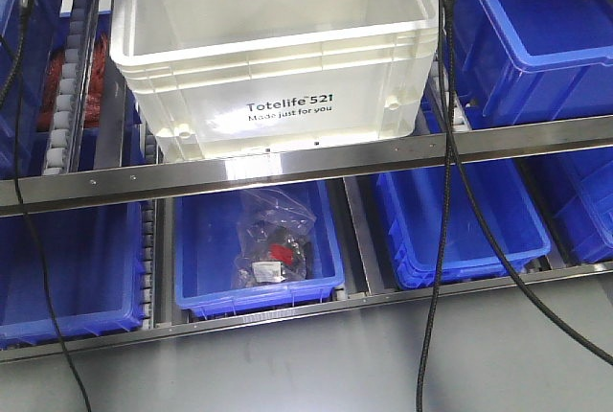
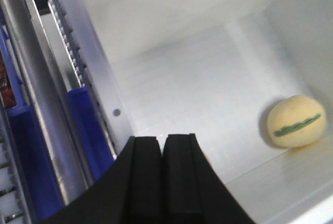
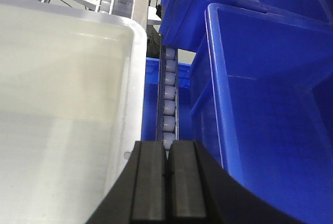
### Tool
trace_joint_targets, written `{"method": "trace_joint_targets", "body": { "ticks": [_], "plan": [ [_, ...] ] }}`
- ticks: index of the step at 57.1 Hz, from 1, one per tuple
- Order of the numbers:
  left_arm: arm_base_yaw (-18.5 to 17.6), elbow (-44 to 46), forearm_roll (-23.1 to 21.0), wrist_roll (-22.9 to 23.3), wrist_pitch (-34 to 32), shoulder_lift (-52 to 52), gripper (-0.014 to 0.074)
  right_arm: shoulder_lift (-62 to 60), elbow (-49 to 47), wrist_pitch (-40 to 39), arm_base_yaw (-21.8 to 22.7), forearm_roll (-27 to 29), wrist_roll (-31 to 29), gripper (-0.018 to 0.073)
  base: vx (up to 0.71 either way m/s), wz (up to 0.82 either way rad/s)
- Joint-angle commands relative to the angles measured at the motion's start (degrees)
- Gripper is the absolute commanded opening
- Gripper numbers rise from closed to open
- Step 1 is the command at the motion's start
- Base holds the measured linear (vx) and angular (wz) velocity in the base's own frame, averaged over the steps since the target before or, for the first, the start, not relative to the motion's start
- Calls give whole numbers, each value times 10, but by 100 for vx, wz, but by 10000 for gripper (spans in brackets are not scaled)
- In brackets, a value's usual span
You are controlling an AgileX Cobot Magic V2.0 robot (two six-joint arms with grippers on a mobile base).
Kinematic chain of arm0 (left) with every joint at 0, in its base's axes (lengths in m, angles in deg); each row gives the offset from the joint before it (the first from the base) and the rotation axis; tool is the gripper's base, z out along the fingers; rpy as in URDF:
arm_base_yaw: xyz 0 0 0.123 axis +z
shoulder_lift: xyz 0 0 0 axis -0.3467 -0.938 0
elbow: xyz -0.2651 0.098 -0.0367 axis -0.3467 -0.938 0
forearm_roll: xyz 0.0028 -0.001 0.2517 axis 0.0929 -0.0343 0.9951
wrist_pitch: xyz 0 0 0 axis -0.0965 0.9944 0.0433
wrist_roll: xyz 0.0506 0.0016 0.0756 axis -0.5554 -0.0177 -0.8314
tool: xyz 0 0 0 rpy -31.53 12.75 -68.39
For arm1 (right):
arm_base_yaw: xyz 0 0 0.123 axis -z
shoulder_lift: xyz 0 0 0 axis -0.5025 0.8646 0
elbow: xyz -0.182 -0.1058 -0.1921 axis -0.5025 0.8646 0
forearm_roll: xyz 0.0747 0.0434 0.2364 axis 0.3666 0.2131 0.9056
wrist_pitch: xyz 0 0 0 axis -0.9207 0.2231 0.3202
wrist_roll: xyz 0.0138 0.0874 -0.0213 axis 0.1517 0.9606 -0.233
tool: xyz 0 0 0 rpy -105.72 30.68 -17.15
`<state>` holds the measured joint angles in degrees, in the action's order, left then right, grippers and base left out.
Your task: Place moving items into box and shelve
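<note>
With a toy (image 2: 296,121) in the box (image 1: 278,43) at its 4 o'clock corner, both claws—left (image 2: 161,174), right (image 3: 166,179)—closed empty, shelving looks next.

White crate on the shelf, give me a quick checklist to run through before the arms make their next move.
1. White crate sitting on the upper shelf rail: ok.
2. Yellow toy inside the crate: ok.
3. Pink-beige toy inside: cannot tell, not visible.
4. Left end effector shut and empty: ok.
5. Right end effector shut and empty, over the crate's edge: ok.
6. Cables hanging in front of the shelves, snag risk: not ok.
</note>
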<state>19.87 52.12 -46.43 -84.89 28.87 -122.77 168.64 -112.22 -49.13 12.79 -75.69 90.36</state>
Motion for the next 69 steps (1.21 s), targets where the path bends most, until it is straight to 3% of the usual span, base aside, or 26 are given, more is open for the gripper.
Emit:
{"method": "trace_joint_targets", "body": {
  "ticks": [1,13,31,43,50,58,69],
  "plan": [
    [-4,-20,-38,3,-66,53,-1,-39,-21,-38,3,-19,2,-3,0,0],
    [-8,-166,-57,0,-139,109,-1,-39,-21,-37,3,-19,2,-3,0,0],
    [-8,-283,-52,-2,-194,209,-1,-39,-21,-38,3,-19,2,-3,0,0],
    [-9,-413,-61,-9,-325,315,-1,-39,-21,-38,3,-19,2,-3,0,0],
    [-22,-509,-69,-43,-450,392,-1,-39,-21,-38,3,-19,2,-3,0,0],
    [-38,-617,-69,-46,-565,477,-1,-39,-21,-37,3,-19,2,-3,0,0],
    [-42,-728,-67,-46,-607,585,-1,-39,-21,-37,3,-19,2,-3,0,0]
  ]
}}
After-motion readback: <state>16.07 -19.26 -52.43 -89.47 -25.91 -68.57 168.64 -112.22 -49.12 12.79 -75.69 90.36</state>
